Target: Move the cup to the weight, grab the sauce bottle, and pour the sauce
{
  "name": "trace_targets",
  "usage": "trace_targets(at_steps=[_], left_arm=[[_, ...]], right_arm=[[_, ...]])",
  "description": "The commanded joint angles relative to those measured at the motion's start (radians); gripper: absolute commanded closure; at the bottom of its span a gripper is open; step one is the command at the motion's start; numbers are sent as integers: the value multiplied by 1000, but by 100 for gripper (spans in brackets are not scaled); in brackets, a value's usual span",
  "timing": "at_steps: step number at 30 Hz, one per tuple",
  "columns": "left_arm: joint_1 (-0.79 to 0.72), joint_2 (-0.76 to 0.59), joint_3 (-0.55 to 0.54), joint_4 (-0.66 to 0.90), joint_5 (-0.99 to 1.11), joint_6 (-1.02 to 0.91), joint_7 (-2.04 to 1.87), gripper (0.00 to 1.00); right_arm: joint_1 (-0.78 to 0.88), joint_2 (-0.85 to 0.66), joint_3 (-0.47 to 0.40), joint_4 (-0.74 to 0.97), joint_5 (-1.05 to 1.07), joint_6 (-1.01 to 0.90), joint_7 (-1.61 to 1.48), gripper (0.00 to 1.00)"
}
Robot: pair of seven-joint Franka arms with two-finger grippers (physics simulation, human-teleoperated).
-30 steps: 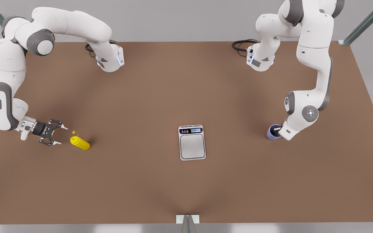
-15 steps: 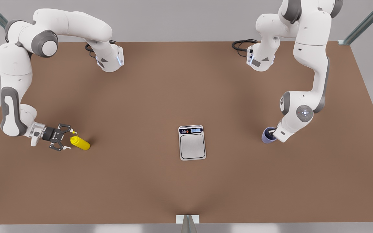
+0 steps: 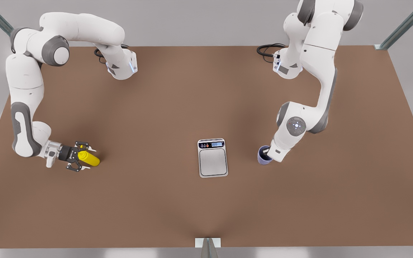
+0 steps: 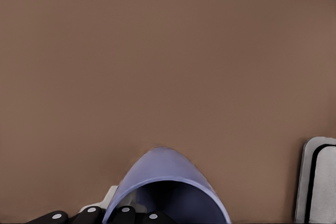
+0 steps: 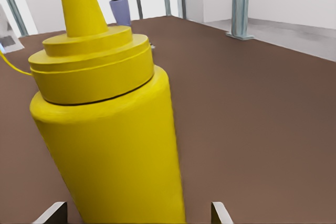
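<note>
A: On the brown counter (image 3: 192, 100), how many things?

B: Three. One cup (image 3: 262, 157), one weight (image 3: 212, 158), one sauce bottle (image 3: 91, 159). Two arms as well, one tool each.

A: And where, exactly?

B: Weight near the middle, flat, display strip on its far edge, plate bare. Cup on the front view's right of the weight, near it but apart. Bottle well off toward the front view's left, far from both.

A: The left tool (image 4: 118, 211)?

B: At the cup, on the front view's right, tucked under its own wrist there. Clenched on the cup's rim, going by the left wrist view: black finger parts at the lavender wall, dark mouth facing the camera, a corner of the weight (image 4: 315, 182) off to one side. Cannot tell whether lifted or resting on the counter.

A: The right tool (image 3: 86, 157)?

B: Low over the counter at the front view's left, reaching in sideways. Released, spread wide, one fingertip (image 5: 52, 212) on either side of the yellow body, a gap on each side. Bottle (image 5: 110, 145) upright between them, thin nozzle pointing up, not gripped.

A: Anything else?

B: Two black cable coils, one (image 3: 100, 53) by each arm's base, the other (image 3: 267, 48) at the front view's right.
</note>
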Motion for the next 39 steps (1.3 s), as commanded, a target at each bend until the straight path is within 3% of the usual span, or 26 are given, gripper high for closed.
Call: trace_targets(at_steps=[1, 10, 11, 14, 20, 29, 35, 39], left_arm=[[-7, 7, -2, 7, -54, 1, -11, 79], [-110, 133, -52, 243, -54, -62, -289, 79], [-118, 138, -52, 255, -54, -62, -307, 79], [-127, 164, -68, 293, -56, -65, -349, 79], [-200, 326, -72, 514, -54, -85, -484, 79], [-237, 352, -72, 525, -39, -109, -505, 79], [-243, 360, -72, 525, -37, -109, -511, 67], [-243, 360, -72, 525, -37, -109, -510, 58]], right_arm=[[-1, -1, 0, 0, 0, 0, 2, 0], [8, 2, 2, 6, 12, 2, 9, 1], [8, 2, 2, 6, 12, 2, 9, 24], [8, 3, 2, 6, 12, 2, 9, 37], [7, 3, 2, 6, 12, 2, 9, 42], [4, 2, 2, 11, 12, -6, 25, 43], [24, -14, -1, 101, -4, -28, 173, 43], [125, -69, -6, 258, -196, -18, 452, 44]])
